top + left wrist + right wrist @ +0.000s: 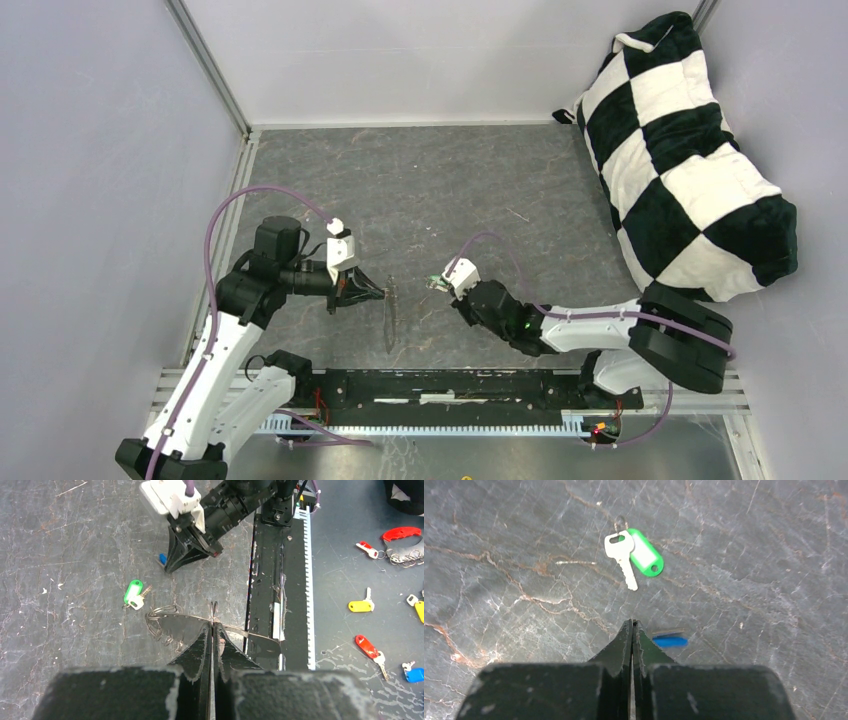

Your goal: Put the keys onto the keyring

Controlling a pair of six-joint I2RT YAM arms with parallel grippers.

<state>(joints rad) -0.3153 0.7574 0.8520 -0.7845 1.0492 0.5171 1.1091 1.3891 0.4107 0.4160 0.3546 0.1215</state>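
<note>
Table [450, 180]: dark grey, marbled, scratched | Walls [100, 150]: plain pale grey, on the table's left, far and right sides | Cushion [680, 160]: black-and-white checked, at the table's far right corner | Rail [450, 385]: black, along the table's near edge

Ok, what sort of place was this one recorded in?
Probably a lab robot cell: plain grey wall panels in aluminium posts enclose a dark marbled tabletop, with a black mounting rail along its near edge. A checkered cushion lies at the right.
</note>
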